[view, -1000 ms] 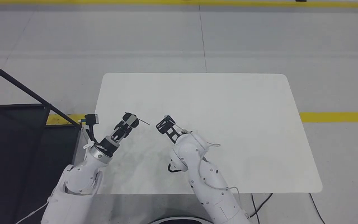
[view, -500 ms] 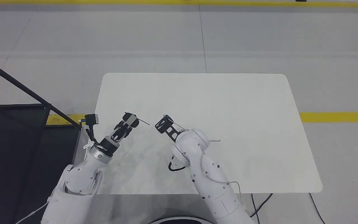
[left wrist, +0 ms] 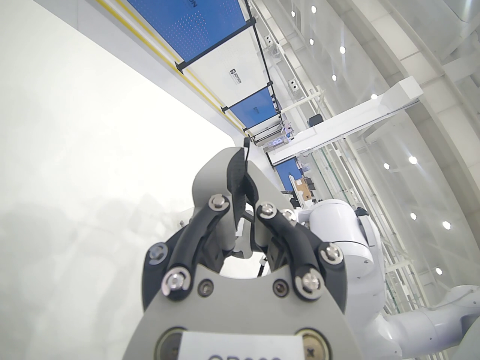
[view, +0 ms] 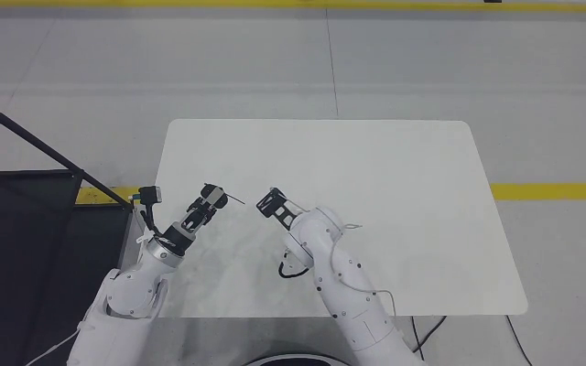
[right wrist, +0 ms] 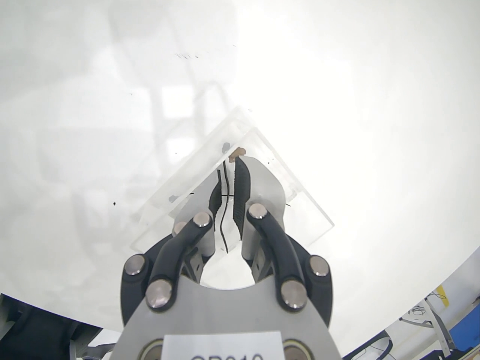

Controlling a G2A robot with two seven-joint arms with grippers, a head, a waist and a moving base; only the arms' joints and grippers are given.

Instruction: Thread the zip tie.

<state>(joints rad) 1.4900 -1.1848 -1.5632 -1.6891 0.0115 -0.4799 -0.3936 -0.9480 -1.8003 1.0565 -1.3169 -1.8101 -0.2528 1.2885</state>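
Zip tie (view: 234, 197) is pinched in my left gripper (view: 218, 193), pads pressed together, its thin black tail poking out over the white table (view: 412, 183) toward my right gripper (view: 267, 201). That one hovers just beside, jaws narrowly parted around a thin black strip (right wrist: 224, 211), over a clear plate (right wrist: 300, 207).

My two hands sat close together over the near left part of the white surface (view: 394, 183). Only a narrow gap separated the left hand (view: 212, 196) from the right hand (view: 269, 202). A thin black zip tie (view: 236, 198) poked from the left hand into that gap. A clear plate (right wrist: 300, 204) lay under the right hand. The far and right sides of the surface gave broad room to pass. A black frame (view: 46, 151) stood beside the left edge.
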